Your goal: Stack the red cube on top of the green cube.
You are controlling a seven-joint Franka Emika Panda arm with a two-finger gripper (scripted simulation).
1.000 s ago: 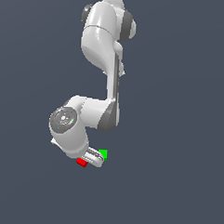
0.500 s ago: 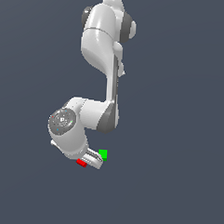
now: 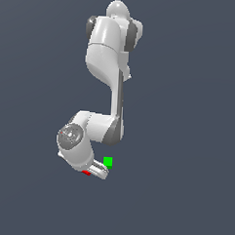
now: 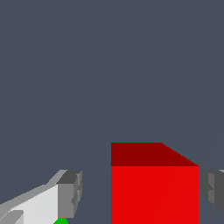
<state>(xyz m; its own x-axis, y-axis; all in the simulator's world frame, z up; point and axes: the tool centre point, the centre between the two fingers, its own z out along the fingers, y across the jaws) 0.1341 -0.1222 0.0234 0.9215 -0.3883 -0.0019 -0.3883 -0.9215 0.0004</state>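
Alignment is what our next move turns on: in the wrist view the red cube [image 4: 154, 188] sits between the fingers [image 4: 69, 192] of our hand [image 4: 140, 194], nearly touching one, a clear gap at the other, so released. In the lower middle of the exterior frame, the green cube [image 3: 108, 161] lies just beside the hand, toward the upper right.

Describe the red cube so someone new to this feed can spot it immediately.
Follow the white arm down to the gripper at its lowest end in the exterior view. The red cube shows as a small red sliver at the fingers; the wrist view shows it between the two open fingers. Its neighbour, the green cube, lies just beyond the gripper and differs only in colour.
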